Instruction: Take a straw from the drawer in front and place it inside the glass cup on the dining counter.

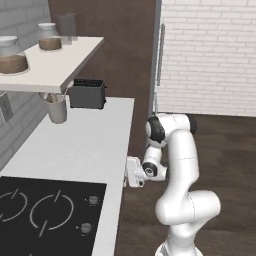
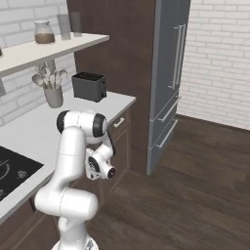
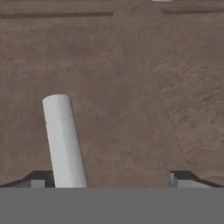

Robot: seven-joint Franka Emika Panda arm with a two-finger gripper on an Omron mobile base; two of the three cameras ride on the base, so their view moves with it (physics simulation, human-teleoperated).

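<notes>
The two-finger gripper (image 3: 108, 177) stands with its jaws released and spread wide, holding nothing. Its dark tips are just before the dark brown wooden drawer front (image 3: 131, 87), beside the white cylindrical bar handle (image 3: 62, 140). Farther back, on the white counter (image 1: 85, 145), stands a black toaster (image 1: 87, 93).

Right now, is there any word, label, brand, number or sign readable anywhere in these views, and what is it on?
No readable text anywhere.
Cooktop: only ring-shaped burner markings and plain knobs, no letters or numbers.
Toaster: no brand visible.
Jars on the shelf: no labels.
Refrigerator: plain doors, no badge.
Drawer front seen past the open gripper: bare wood and a white handle, no markings.
</notes>
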